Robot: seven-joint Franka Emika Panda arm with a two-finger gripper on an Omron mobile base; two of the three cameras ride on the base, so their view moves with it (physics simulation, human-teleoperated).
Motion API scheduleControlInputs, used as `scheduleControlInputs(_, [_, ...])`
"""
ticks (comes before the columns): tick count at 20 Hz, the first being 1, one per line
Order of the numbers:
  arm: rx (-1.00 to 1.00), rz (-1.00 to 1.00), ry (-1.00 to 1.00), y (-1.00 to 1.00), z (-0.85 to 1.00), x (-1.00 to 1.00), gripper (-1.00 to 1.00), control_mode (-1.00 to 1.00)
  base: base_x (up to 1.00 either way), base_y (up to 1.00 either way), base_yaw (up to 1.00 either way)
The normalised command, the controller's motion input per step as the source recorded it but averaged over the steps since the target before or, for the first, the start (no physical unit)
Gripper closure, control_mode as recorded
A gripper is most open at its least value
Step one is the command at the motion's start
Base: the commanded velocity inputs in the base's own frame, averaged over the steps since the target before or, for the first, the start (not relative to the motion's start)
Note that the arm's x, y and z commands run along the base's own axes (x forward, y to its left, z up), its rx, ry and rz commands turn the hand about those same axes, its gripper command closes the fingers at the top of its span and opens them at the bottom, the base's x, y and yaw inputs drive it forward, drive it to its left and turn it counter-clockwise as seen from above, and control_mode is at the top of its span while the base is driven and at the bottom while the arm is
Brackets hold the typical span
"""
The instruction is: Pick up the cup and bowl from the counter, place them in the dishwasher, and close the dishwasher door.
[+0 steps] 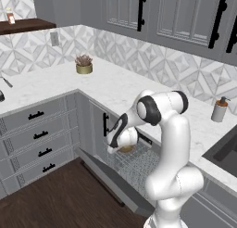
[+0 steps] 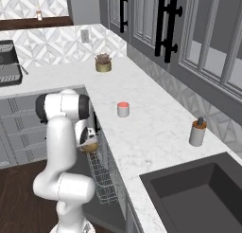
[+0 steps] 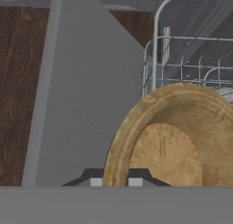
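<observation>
Bowl [image 3: 173, 141] rim pinched in end effector [image 3: 114, 182], above dishwasher [image 3: 191, 59] rack

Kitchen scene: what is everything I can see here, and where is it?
bowl: one, golden-brown, held over the dishwasher rack
cup: one, white with red top, on the counter
soap bottle: one, with brown band and dark pump, near the sink
plant pot: one, gold, counter corner
dishwasher door: one, grey, open
wire rack: one, inside the dishwasher
robot arm: one, white; fingers shut on the bowl's rim
</observation>
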Motion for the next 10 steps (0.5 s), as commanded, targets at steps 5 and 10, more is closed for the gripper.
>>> scheduleControlInputs(5, [0.0, 0.03, -0.02, -0.02, -0.29, 0.49, 1.0, -1.0, 0.0, 0.0, 0.0])
scheduleControlInputs(10, [-0.02, 0.05, 0.0, 0.0, -0.51, 0.32, 1.0, -1.0, 0.0, 0.0, 0.0])
